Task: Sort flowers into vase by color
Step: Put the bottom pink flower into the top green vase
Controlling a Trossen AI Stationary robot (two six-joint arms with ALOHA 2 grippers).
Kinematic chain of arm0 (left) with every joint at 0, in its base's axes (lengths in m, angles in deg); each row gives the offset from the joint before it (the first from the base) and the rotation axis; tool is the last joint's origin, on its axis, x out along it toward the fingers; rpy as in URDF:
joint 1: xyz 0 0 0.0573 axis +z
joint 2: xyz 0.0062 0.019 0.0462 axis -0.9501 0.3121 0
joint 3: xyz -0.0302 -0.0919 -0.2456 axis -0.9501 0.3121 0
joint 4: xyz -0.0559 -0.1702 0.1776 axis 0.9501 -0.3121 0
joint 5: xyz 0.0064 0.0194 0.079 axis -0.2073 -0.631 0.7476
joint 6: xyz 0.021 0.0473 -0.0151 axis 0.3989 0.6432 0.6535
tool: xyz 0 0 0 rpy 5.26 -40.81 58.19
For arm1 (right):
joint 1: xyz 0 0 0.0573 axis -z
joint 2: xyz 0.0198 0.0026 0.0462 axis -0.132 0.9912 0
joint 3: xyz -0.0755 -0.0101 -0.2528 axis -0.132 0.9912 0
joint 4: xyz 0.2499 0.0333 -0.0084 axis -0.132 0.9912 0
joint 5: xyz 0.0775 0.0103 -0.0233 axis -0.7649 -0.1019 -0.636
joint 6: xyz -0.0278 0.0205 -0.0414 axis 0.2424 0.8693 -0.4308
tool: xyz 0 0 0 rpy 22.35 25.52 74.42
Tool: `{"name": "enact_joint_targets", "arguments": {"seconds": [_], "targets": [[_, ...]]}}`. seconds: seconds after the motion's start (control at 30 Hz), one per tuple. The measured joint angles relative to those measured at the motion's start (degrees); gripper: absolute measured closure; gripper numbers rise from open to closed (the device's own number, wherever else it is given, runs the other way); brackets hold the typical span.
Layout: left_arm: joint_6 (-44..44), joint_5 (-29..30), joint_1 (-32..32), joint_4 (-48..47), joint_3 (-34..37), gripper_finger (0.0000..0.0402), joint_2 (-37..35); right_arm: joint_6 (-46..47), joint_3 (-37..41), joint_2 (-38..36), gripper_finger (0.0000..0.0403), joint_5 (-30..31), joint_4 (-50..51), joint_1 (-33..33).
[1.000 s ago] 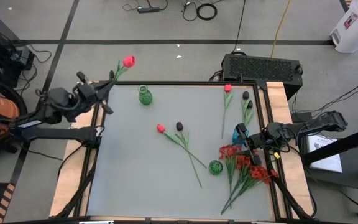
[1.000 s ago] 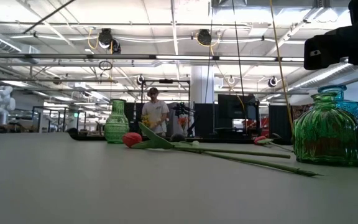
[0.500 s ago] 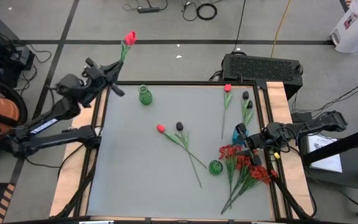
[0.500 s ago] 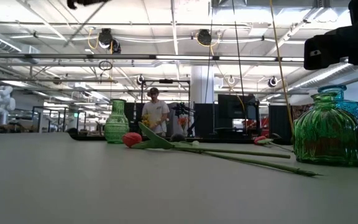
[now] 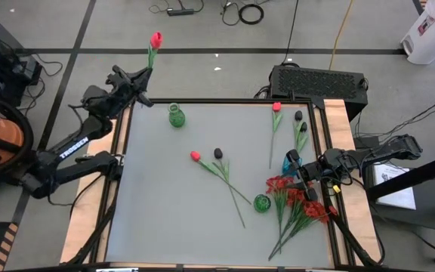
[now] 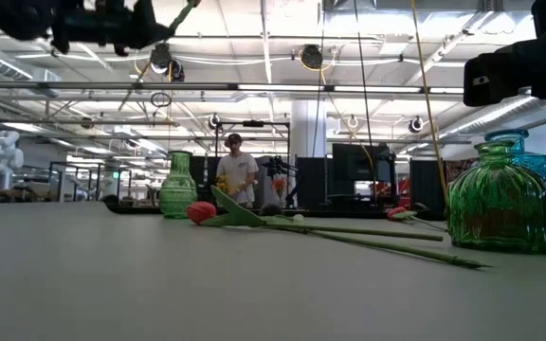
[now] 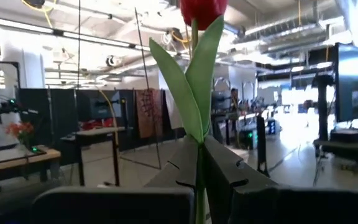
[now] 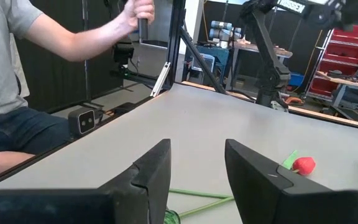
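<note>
The grey table (image 5: 172, 189) fills the middle of the high view. The left arm (image 5: 66, 147) reaches over the table's far left corner and carries white lettering on its long link; it seems to read "TROSSEN", but I am not sure of it. The right arm (image 5: 384, 155) waits at the right edge of the table.

The left pincer (image 5: 131, 78) is raised above the far left corner, and its fingers are clamped together on the green stem of a red tulip (image 5: 155, 39). The bud stands beyond the table's edge, over the floor. In the left wrist view the stem runs up between the two fingers, with long leaves, and the bud is partly cut off by the frame. The right pincer (image 5: 299, 168) is held level well above the table near the blue vase (image 5: 289, 162), with its fingers apart and nothing between them.

On the table lie a bunch of small red blossoms (image 5: 297, 200) at the right, beside a round green vase (image 5: 261, 202). A red tulip and a black tulip (image 5: 217, 153) lie crossed in the middle. One more red tulip (image 5: 276, 107) and two black buds (image 5: 299, 116) lie at the far right. A tall green vase (image 5: 175, 115) stands upright near the far left corner.

Only the right wrist view shows a person (image 8: 17, 81) in a grey shirt beside the table, whose hand holds a dark object. Only the low view shows another person (image 6: 235, 170) standing far back in the room.
</note>
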Motion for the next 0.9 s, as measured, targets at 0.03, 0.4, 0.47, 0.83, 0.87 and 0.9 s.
{"name": "enact_joint_targets", "arguments": {"seconds": [0.03, 0.4, 0.47, 0.83, 0.87, 0.9], "targets": [[-1.1, -0.7, 0.8, 2.8, 0.8, 0.0388, 1.1, 0.0, 0.0, 0.0, 0.0259, 0.0, 0.0, 0.0], [-9.8, -6.1, 4.1, 26.4, 3.5, 0.0388, 17.0, 0.0, 0.0, 0.0, 0.0259, 0.0, 0.0, 0.0], [-11.8, -7.4, 4.0, 30.9, 3.5, 0.0388, 19.8, 0.0, 0.0, 0.0, 0.0259, 0.0, 0.0, 0.0], [-22.0, -10.3, 3.8, 49.0, 3.5, 0.0388, 31.4, 0.0, 0.0, 0.0, 0.0259, 0.0, 0.0, 0.0], [-22.4, -10.8, 3.7, 50.4, 3.5, 0.0388, 32.0, 0.0, 0.0, 0.0, 0.0259, 0.0, 0.0, 0.0], [-23.0, -11.1, 3.5, 51.7, 3.5, 0.0388, 32.6, 0.0, 0.0, 0.0, 0.0259, 0.0, 0.0, 0.0]]}}
